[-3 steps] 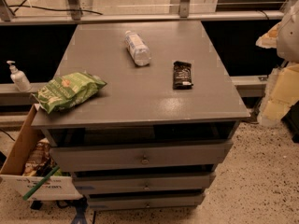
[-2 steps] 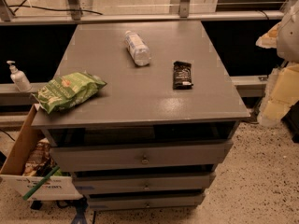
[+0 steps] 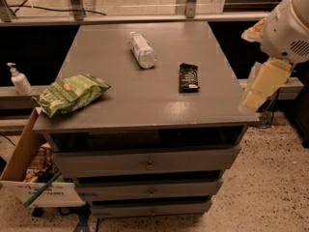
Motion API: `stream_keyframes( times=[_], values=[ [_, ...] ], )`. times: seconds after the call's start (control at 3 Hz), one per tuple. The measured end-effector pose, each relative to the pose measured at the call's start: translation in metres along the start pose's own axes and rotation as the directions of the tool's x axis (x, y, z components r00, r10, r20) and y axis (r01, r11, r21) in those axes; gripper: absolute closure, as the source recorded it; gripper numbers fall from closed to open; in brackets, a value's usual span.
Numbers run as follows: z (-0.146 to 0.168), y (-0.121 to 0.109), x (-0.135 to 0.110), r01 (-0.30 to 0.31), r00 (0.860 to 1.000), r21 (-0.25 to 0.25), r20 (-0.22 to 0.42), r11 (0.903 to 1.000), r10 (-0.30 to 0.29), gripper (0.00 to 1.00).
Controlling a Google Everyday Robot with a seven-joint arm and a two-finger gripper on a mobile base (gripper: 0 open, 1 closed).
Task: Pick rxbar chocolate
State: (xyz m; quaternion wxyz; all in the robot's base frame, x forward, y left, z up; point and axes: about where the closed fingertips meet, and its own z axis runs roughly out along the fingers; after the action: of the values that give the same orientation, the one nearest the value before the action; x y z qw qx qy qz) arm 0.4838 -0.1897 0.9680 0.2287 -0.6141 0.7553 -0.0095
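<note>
The rxbar chocolate [image 3: 189, 77] lay flat on the grey cabinet top [image 3: 145, 108], right of centre, its long axis running near to far. It was well apart from the water bottle [image 3: 142, 50] to its far left and the green chip bag [image 3: 71, 94] by the left edge. The gripper [image 3: 263, 83] hung beyond the cabinet's right edge, touching nothing; it was fully open. The step in hand looked like the approach. A good reach would likely travel left, come down from above and close across the bar's short width — the flat wrapper sat low, so the descent would need to go nearly to the surface.
</note>
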Motion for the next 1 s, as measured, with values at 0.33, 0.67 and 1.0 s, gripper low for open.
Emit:
stream_keyframes(
  times=[0.33, 0.67, 1.0],
  values=[
    [0.035, -0.027, -0.025, 0.001, 0.996, -0.009, 0.093, 1.0000, -0.001, 0.00],
    [0.072, -0.048, -0.044, -0.024, 0.989, -0.041, 0.147, 0.9989, 0.030, 0.00],
    [0.110, -0.065, -0.049, -0.069, 0.982, -0.086, 0.170, 0.9939, 0.083, 0.00]
  ],
)
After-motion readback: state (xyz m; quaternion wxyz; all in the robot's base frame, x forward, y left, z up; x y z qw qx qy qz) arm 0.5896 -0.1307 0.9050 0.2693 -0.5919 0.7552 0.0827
